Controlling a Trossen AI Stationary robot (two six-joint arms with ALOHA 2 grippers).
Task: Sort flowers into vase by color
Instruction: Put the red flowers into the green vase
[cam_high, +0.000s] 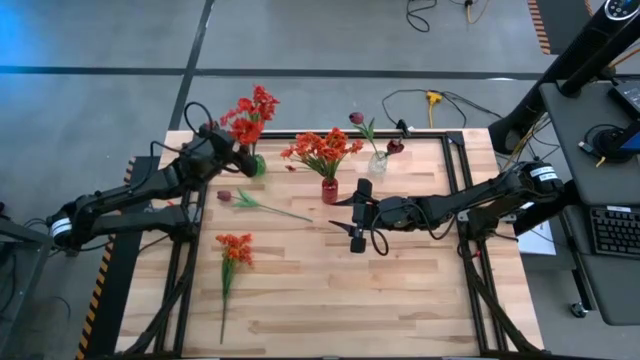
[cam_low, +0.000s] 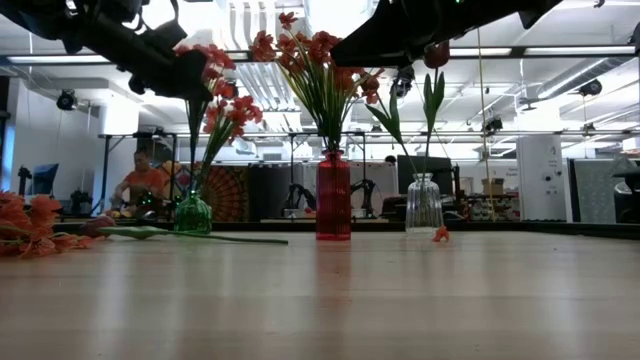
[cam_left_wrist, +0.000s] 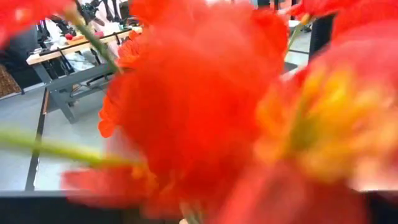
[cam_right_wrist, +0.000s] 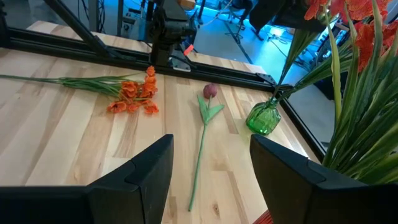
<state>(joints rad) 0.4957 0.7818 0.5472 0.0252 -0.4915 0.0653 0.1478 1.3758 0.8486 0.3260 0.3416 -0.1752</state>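
A green vase (cam_high: 257, 166) at the far left holds red flowers (cam_high: 250, 112). My left gripper (cam_high: 238, 155) hovers right beside their stalks, and red blooms (cam_left_wrist: 205, 106) fill the left wrist view. A red vase (cam_high: 329, 190) holds orange-red flowers (cam_high: 322, 148). A clear vase (cam_high: 378, 163) holds maroon flowers (cam_high: 357, 119). One maroon tulip (cam_right_wrist: 210, 91) and an orange bunch (cam_right_wrist: 134, 96) lie flat on the table. My right gripper (cam_right_wrist: 211, 180) hangs open above the table's middle, near the red vase, with nothing between its fingers.
Bare wood (cam_high: 380, 300) spans most of the near half of the table. A black frame (cam_high: 455, 180) borders the table. A small red bit (cam_low: 440, 234) lies near the clear vase (cam_low: 424, 203). A person (cam_low: 145, 185) sits in the room behind. A desk with a keyboard (cam_high: 612, 230) stands to the right.
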